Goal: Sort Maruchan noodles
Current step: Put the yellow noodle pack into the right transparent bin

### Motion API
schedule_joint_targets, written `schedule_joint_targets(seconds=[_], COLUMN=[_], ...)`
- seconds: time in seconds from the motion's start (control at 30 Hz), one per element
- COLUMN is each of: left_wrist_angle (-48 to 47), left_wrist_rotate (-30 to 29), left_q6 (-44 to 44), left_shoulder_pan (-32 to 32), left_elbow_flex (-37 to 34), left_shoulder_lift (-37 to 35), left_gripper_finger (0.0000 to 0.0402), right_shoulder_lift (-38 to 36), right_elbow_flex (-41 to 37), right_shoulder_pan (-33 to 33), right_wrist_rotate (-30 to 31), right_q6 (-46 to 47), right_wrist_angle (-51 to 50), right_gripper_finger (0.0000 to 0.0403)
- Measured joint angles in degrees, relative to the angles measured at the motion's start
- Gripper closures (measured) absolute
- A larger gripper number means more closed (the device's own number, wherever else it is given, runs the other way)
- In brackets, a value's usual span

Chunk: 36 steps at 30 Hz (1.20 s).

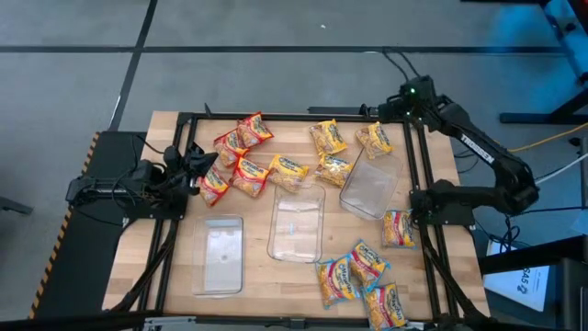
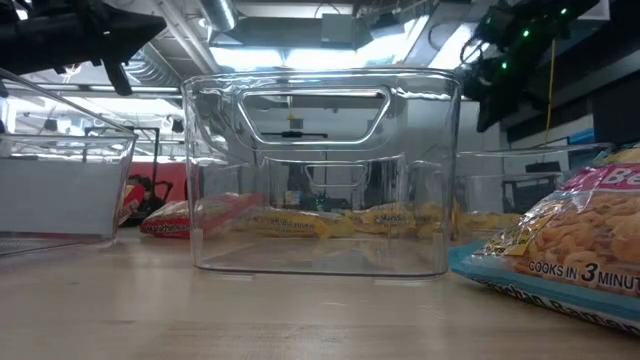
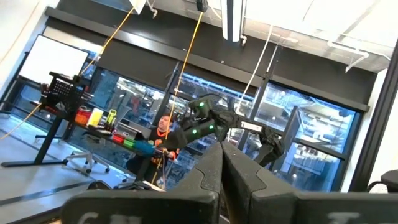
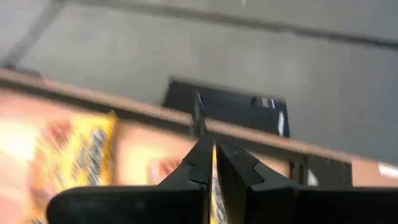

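Sorting is judged barely begun: the Maruchan noodles [image 1: 287, 171] are scattered over the desk [image 1: 175, 276], three trays [image 1: 297, 223] are empty, and both hands are shut on nothing.

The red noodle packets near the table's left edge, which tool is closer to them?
Left. The left tool sits right beside the red noodle packets at the table's left edge, shut. The right tool is at the far right corner, well away from them.

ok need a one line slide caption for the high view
Overhead: ramen packets scattered around three empty clear trays on a wooden table, both arms at the sides.
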Motion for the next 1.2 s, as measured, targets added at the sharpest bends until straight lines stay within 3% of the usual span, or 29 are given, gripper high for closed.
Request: schedule_joint_targets(seconds=[0.17,0.4,0.77,0.97,1.2], left_wrist_angle=[0.04,0.02,0.02,0.02,-0.01], left_wrist_rotate=[-0.14,-0.14,-0.14,-0.14,-0.13], left_q6=[0.0,0.02,0.02,0.04,0.04], left_shoulder_pan=[0.0,0.0,0.0,0.01,0.01], left_elbow_flex=[0.0,0.0,0.0,0.0,0.0], left_shoulder_lift=[0.0,0.01,0.0,0.0,-0.01], left_gripper_finger=[0.0401,0.0401,0.0401,0.0401,0.0401], right_shoulder_lift=[4.76,12.02,23.92,26.78,26.78], right_elbow_flex=[0.09,0.13,0.09,0.09,0.09], right_shoulder_pan=[0.09,-0.06,-2.21,-1.46,-1.5], right_wrist_rotate=[3.54,2.1,-11.84,-12.89,-4.21], right_q6=[-1.33,0.63,-2.74,-4.62,-2.4], right_wrist_angle=[-1.08,-3.31,-3.77,-3.16,-1.01], right_gripper_finger=[0.0382,0.0382,0.0379,0.0332,0.0257])
